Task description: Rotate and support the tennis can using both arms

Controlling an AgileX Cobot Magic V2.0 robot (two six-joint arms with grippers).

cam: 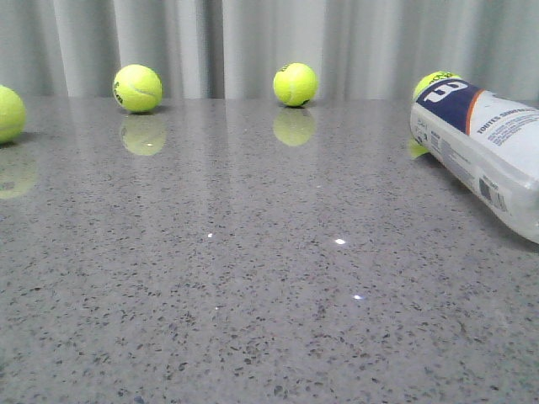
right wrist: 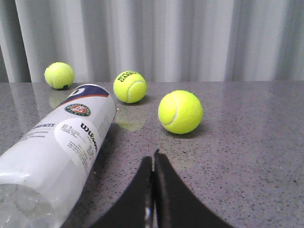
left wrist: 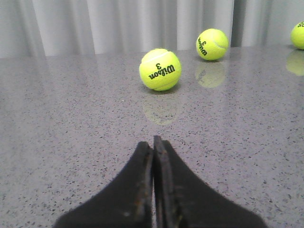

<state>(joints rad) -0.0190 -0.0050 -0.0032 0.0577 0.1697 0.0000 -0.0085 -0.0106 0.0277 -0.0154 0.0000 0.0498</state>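
On the speckled grey stone surface (cam: 253,295), three yellow-green tennis balls sit toward the far edge by the pale curtain (cam: 269,42): one at the far left (cam: 7,114), one further in (cam: 137,87), one near the middle (cam: 295,84). The matte black left gripper (left wrist: 153,142) hovers low with its jaws pressed together, holding nothing. At the right, the clear plastic tennis can (cam: 484,151) with its white and navy Wilson label lies on its side, a fourth ball (cam: 429,82) behind it. The right gripper (right wrist: 153,159), jaws likewise closed and empty, sits just beside the can.
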